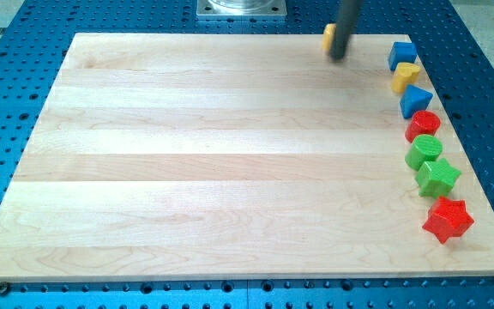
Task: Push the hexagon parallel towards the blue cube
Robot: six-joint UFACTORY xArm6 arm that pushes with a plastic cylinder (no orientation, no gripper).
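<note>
A: What is seen nearest, at the view's bottom?
B: A blue perforated table [230, 296] is seen, and a pale wooden board [230, 154] is laid on it, its planks running left to right.

A: How are the blocks laid out?
B: A column is formed along the board's 3 o'clock edge. From near to far: a red star [448, 219], a green star-like block [438, 178], a green rounded block [424, 152], a red rounded block [424, 124], a blue block [416, 99], a yellow block [406, 76] and the blue cube [401, 55]. Neighbouring blocks are set close or touching.

A: Where is the hexagon?
B: At about 1 o'clock on the board, near the far edge, a yellow block [328, 36] is seen; its shape cannot be made out. My tip [337, 57] is placed just beside it, on its right, between it and the cube.

A: Is any claw seen?
B: None is carried; only a rod. At 12 o'clock a metal base [242, 9] is mounted.
</note>
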